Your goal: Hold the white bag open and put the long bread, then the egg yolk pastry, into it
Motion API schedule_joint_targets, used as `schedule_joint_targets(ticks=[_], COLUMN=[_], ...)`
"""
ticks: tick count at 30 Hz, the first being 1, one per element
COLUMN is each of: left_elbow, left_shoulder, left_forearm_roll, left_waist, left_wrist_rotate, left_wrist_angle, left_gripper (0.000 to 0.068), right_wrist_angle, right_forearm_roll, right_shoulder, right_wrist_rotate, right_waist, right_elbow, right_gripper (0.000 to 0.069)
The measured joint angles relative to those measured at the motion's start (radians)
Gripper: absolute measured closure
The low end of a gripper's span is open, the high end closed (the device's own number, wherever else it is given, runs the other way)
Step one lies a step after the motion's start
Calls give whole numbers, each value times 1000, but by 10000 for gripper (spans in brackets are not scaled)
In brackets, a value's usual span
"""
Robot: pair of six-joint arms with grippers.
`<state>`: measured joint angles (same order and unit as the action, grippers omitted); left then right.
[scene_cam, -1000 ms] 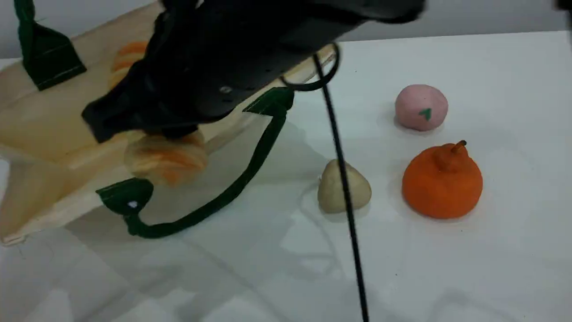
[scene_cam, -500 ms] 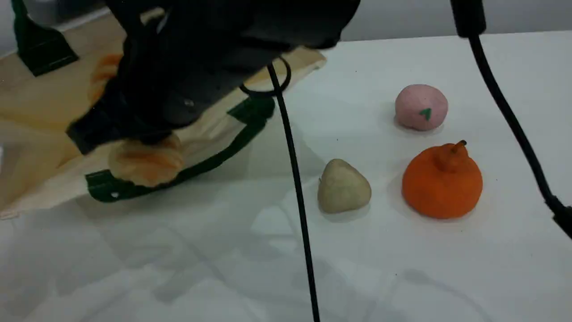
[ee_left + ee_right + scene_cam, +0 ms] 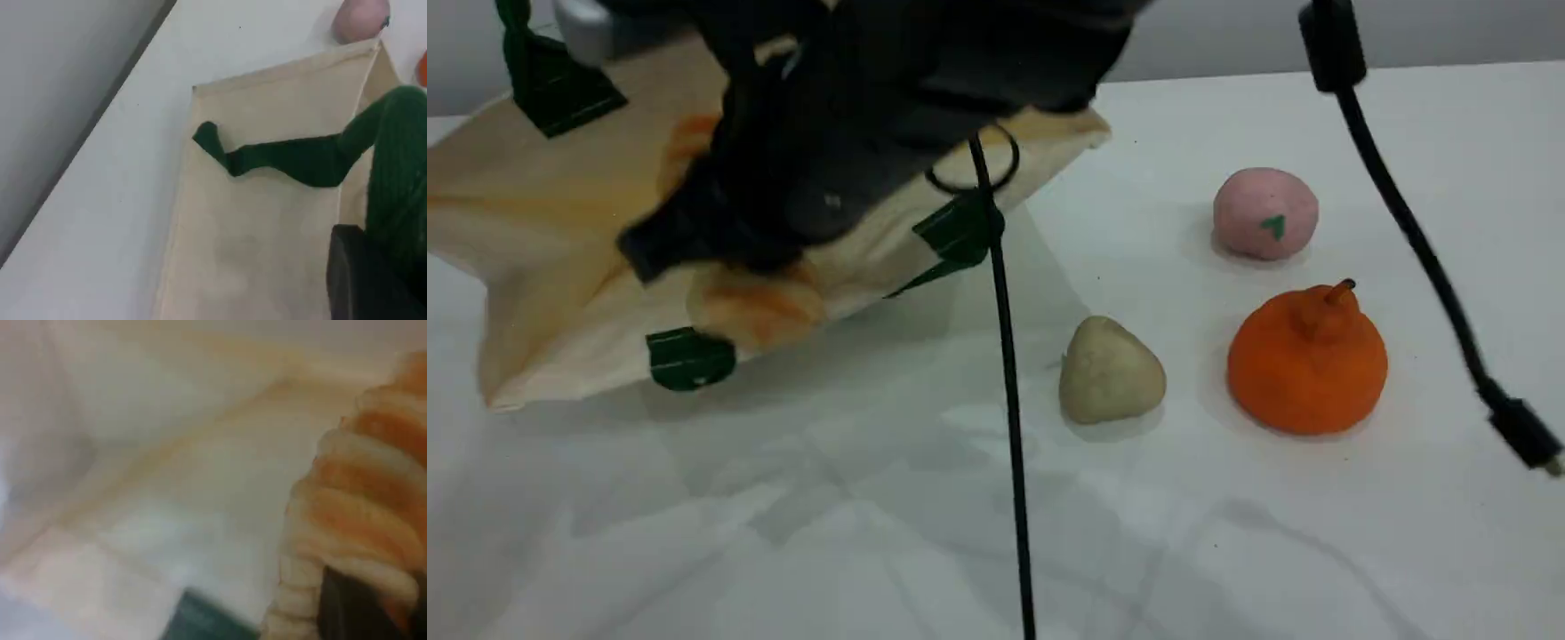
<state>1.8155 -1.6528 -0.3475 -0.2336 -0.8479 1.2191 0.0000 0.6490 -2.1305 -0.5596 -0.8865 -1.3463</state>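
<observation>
Right hand [image 3: 734,258]: fingers closed around the middle of the long bread [image 3: 758,309], loaf carried clear of the tabletop [image 3: 1316,533] at the mouth of the white bag [image 3: 543,231]. The wrist view shows ridged orange slices hard against the fingertip and pale canvas all round. The far end, in plain view past the gripper further up, seems to be already inside, but arm and blur cover the mouth, so depth cannot be confirmed. Left hand [image 3: 367,283]: pinched on the green strap handle [image 3: 293,160], holding the upper lip of the bag raised; the lower lip with its green patches lies just below the loaf. Judgement for this step: drive the loaf further along the bag's length before letting go, since the near end sits at the lower lip and could roll back out. The left hand should hold the strap high so the opening does not sag onto the right wrist. Release low, then withdraw straight back along the entry line. The black cable [image 3: 1005,356] hangs beside the near patch; risk of a snag. Egg yolk pastry [image 3: 1110,369] waits untouched, well apart from the bag, next in turn
</observation>
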Motion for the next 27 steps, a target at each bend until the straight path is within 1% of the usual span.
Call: schedule_joint_targets(ticks=[5, 10, 15, 17, 18, 20, 22, 25, 26, 27], left_elbow=[0, 0, 0, 0, 0, 0, 0, 0, 0, 0], left_shoulder=[0, 0, 0, 0, 0, 0, 0, 0, 0, 0], left_forearm_roll=[-18, -25, -25, -25, -25, -25, -22, -22, -22, -22], left_waist=[0, 0, 0, 0, 0, 0, 0, 0, 0, 0], left_wrist_rotate=[0, 0, 0, 0, 0, 0, 0, 0, 0, 0], left_wrist_angle=[1, 2, 2, 2, 2, 2, 2, 2, 2, 2], left_gripper=[601, 601, 601, 601, 601, 601, 601, 601, 601, 601], right_wrist_angle=[53, 53, 41, 28, 23, 28, 32, 75, 95, 119], right_forearm_roll=[0, 1, 0, 0, 0, 7, 17, 47, 47, 46], right_shoulder=[-38, -69, -70, -70, -70, -70, -69, -54, -45, -32], right_wrist_rotate=[0, 0, 0, 0, 0, 0, 0, 0, 0, 0], right_waist=[58, 112, 118, 118, 118, 118, 118, 118, 118, 118], right_elbow=[-38, -40, -46, -48, -48, -48, -48, -48, -48, -48], right_gripper=[608, 608, 607, 589, 569, 508, 407, 253, 207, 175])
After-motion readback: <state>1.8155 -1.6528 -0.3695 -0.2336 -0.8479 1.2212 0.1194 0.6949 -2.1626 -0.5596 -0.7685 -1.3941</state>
